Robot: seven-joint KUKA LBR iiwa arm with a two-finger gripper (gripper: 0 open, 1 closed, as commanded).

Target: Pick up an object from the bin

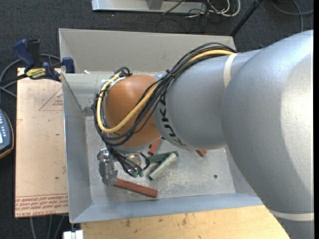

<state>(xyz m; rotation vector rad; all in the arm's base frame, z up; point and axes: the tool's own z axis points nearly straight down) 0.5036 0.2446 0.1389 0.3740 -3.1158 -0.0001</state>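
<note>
Dk carpet floor (30,9) w/ loose cables (219,4).

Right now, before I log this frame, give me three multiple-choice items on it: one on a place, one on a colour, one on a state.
1. Where in the bin is the gripper?
A. low in the view's lower-left part, near the left wall
B. against the far wall
C. outside, over the cardboard

2. What colour is the wrist cover?
A. blue
B. orange
C. white

3. How is the reddish-brown bar placed?
A. standing upright
B. lying flat on the floor
C. hanging above the rim

Answers: 1 A, it hangs low beside the left wall. 2 B, the dome under the cables is orange. 3 B, its whole length rests on the bin floor, just below the gripper in the view.
</note>
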